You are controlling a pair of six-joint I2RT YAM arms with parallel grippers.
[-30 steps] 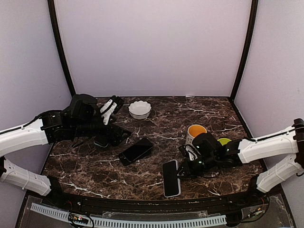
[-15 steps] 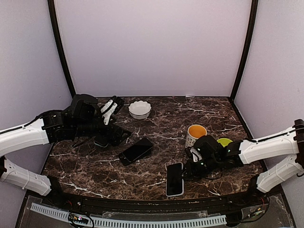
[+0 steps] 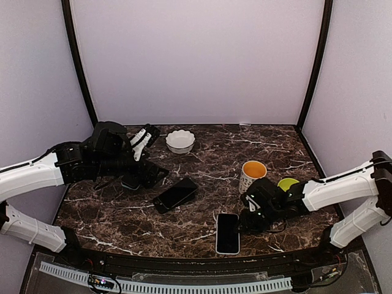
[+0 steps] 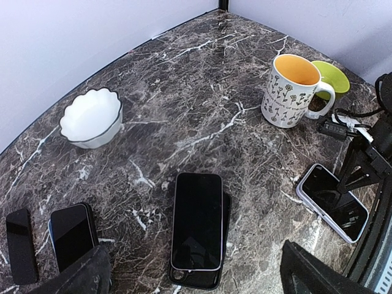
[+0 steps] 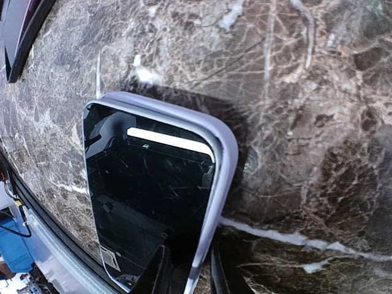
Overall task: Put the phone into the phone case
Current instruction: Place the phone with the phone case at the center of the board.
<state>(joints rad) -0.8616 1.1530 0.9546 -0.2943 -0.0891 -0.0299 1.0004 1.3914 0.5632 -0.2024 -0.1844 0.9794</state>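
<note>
A dark phone lies screen up on a black phone case, skewed across it, in the middle of the table. My left gripper hovers above and to the left of it, open and empty; its fingertips frame the phone in the left wrist view. A second phone in a pale lilac case lies near the front edge. My right gripper is opening at that phone's rim, one finger on the screen and one outside.
A white scalloped bowl stands at the back. A flowered mug with an orange inside and a green dish sit behind my right gripper. Two small dark phones lie at the left.
My right gripper has brought the pale-cased phone down from a tilt to nearly flat on the table and shifted it slightly right. The left arm has not moved.
</note>
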